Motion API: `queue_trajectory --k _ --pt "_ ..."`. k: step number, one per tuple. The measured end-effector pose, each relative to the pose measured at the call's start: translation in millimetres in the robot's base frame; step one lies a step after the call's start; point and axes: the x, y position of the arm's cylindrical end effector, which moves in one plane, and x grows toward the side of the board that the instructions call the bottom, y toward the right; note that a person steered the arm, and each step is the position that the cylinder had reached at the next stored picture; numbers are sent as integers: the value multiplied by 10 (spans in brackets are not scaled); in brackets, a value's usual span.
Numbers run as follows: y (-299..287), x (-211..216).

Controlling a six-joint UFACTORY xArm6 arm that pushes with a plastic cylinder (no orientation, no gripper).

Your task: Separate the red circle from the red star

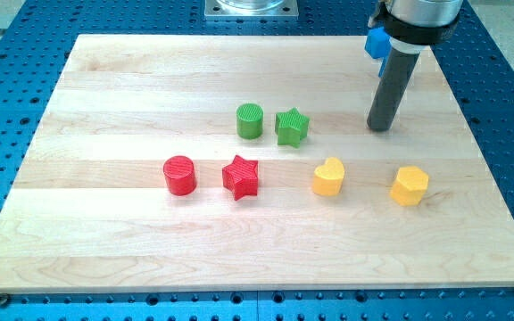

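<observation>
- The red circle (179, 175) sits left of the board's middle, with the red star (240, 176) just beside it on the view's right; a narrow strip of bare wood shows between them, so they are close but not touching.
- Count of reds: two, one circle and one star.
- Above the star, toward the view's top, stand two greens: a green cylinder (250, 120) and a green star (292, 127), side by side and nearly touching.
- To the right of the red star lie two yellows: a yellow heart (328, 176) and, further right, a yellow hexagon (410, 185), well apart from each other.
- Two blue blocks show at the top right: a cube mostly in view, and a triangle mostly hidden behind the rod.
- My tip (380, 127) rests on the board at the right, between the blue blocks above and the yellow hexagon below, well apart from both reds.
- The rod has no fingers, so there is nothing to open or close; it touches no block.
- The wooden board (105, 250) lies on a blue perforated table (7, 303).
- I can read no writing, brand or label anywhere.
- A grey metal base (251, 8) shows at the top edge.
</observation>
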Motion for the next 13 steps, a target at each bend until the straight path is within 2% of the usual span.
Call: queue_trajectory --k 1,2,3,4,5,7,11,13 --pt "-119 11" --pt "-299 494" --pt "-411 564" --pt "-472 409" --pt "-910 572" --pt "-1190 575" --pt "-2748 638" --pt "-2968 788"
